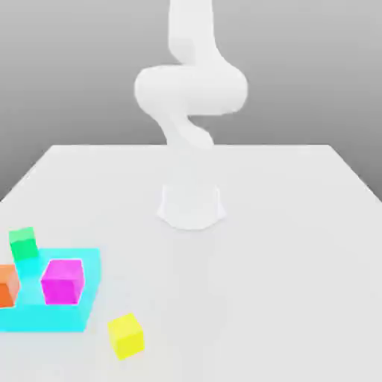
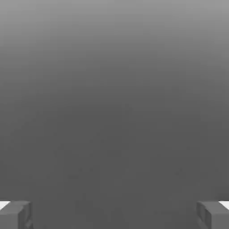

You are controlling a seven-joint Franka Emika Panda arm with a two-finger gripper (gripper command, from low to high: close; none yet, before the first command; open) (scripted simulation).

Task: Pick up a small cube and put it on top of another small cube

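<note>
Exterior view: unlabelled yellow cube [image 1: 125, 336] near cyan mat [image 1: 45, 317]

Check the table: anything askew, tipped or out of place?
Nothing stands out. The yellow cube sits flat on the white table, apart from the cyan mat. The green cube is at the mat's far edge; the magenta cube and orange cube are on it. None looks tipped.

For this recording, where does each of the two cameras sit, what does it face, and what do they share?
Exterior view: off the arm, above the white table, facing the white arm head-on; small yellow cube, small green cube, magenta cube and orange cube lie near it.
Hand view: on the hand, facing plain grey; two grey fingertips wide apart.
Shared: nothing identifiable.
</note>
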